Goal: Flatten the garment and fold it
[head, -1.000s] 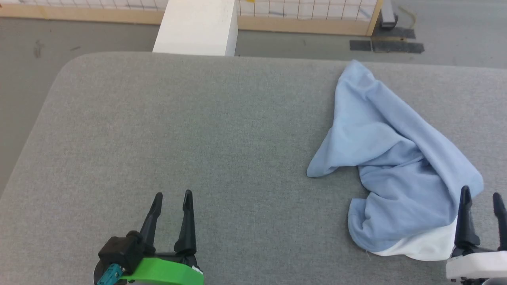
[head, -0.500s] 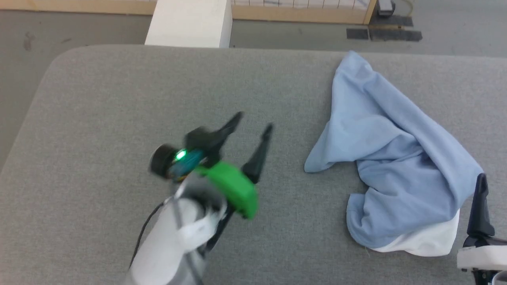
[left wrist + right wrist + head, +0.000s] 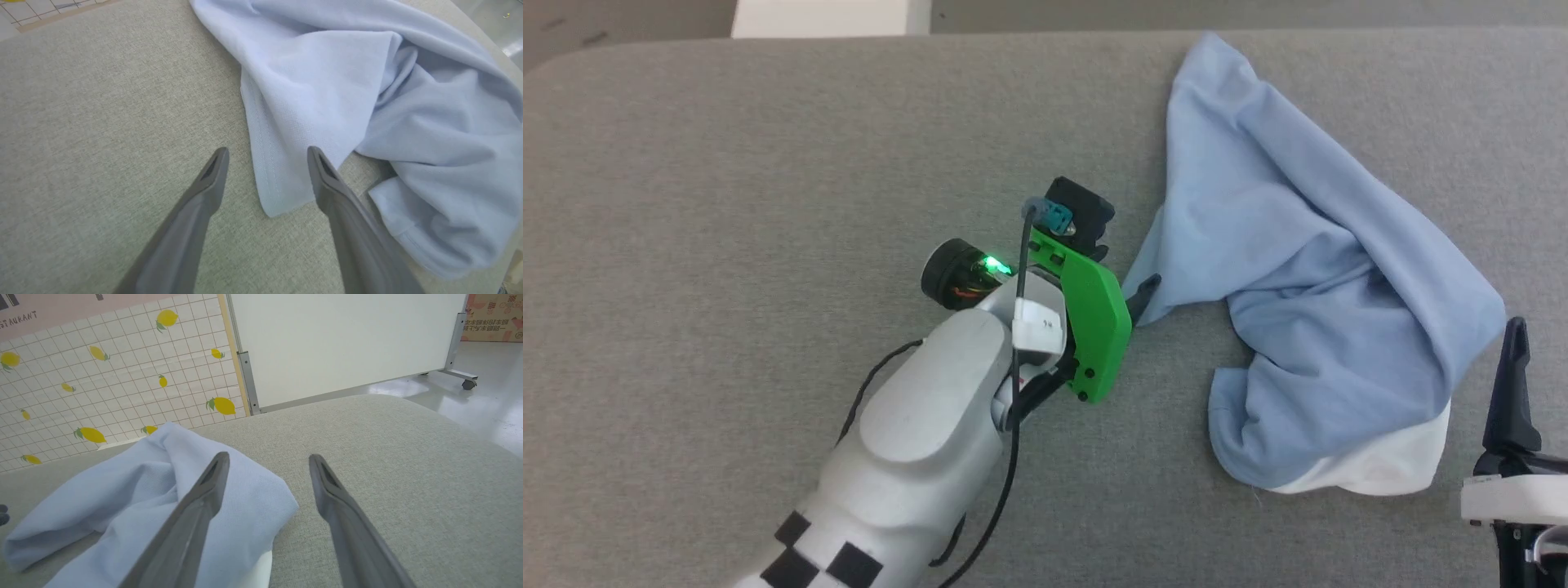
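Honestly, the crumpled T-shirt (image 3: pixel 1307 269) sits bunched on the right side of the grey table (image 3: pixel 727 204). The left gripper (image 3: pixel 267 152) is spread wide, straddling its hemmed corner (image 3: pixel 269 204), and the right gripper (image 3: pixel 269 457) is open alongside. Risk: pinching doubled layers, so the shirt drags instead of flattening.

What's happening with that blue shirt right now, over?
Left gripper open, straddling corner of garment. Right gripper open near its edge. Shirt crumpled on table, not folded. Nothing in the way.

Left arm (image 3: pixel 931 408) extends forward, right wrist (image 3: pixel 1512 498) sits higher, both jaws apart.
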Available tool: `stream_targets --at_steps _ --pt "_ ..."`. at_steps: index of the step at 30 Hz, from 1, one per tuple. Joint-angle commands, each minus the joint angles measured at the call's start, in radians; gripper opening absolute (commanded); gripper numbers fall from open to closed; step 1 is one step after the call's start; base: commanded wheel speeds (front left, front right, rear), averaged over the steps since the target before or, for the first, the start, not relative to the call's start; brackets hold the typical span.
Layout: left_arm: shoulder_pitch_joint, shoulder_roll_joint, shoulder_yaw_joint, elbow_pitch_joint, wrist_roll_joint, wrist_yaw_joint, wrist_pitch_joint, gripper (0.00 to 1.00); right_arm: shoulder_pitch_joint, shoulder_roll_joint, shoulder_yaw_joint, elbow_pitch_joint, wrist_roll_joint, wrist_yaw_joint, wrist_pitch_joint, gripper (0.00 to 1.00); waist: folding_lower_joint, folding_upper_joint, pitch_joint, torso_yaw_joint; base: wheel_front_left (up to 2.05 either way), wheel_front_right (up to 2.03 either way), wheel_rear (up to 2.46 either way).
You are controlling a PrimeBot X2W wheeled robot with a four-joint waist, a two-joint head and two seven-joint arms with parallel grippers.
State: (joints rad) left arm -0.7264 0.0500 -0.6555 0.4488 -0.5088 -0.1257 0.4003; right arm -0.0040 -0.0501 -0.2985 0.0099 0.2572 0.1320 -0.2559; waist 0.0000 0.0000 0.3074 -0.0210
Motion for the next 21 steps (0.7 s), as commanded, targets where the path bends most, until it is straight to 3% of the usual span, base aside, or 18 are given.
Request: stream_targets --at_steps 1,12,14,18,21 --pt "-0.028 0.001 -0.008 0.025 -0.009 -0.003 0.003 1.0 -0.02 0.0 0.003 -0.006 0.011 -0.001 -0.006 1.0 0.0 0.0 0.051 -0.043 0.0 0.0 0.0" --pt "-0.054 0.0 -0.115 0.227 -0.028 0.01 -0.003 1.0 -0.053 0.0 0.014 -0.005 0.022 -0.001 -0.006 1.0 0.0 0.0 0.105 -0.074 0.0 0.0 0.0" --pt "-0.044 0.0 -0.151 0.254 -0.042 0.007 0.01 0.0 -0.055 0.0 0.011 -0.004 0.019 -0.001 -0.006 1.0 0.0 0.0 0.102 -0.073 0.0 0.0 0.0" --pt "-0.017 0.0 -0.207 0.276 -0.108 -0.001 0.031 0.0 -0.055 0.0 0.004 0.0 0.008 -0.001 -0.006 1.0 0.0 0.0 0.077 -0.059 0.0 0.0 0.0" --pt "-0.016 0.0 -0.22 0.265 -0.154 -0.003 -0.01 0.0 -0.049 0.0 -0.003 0.0 0.002 -0.001 -0.006 1.0 0.0 0.0 0.043 -0.039 0.0 0.0 0.0"
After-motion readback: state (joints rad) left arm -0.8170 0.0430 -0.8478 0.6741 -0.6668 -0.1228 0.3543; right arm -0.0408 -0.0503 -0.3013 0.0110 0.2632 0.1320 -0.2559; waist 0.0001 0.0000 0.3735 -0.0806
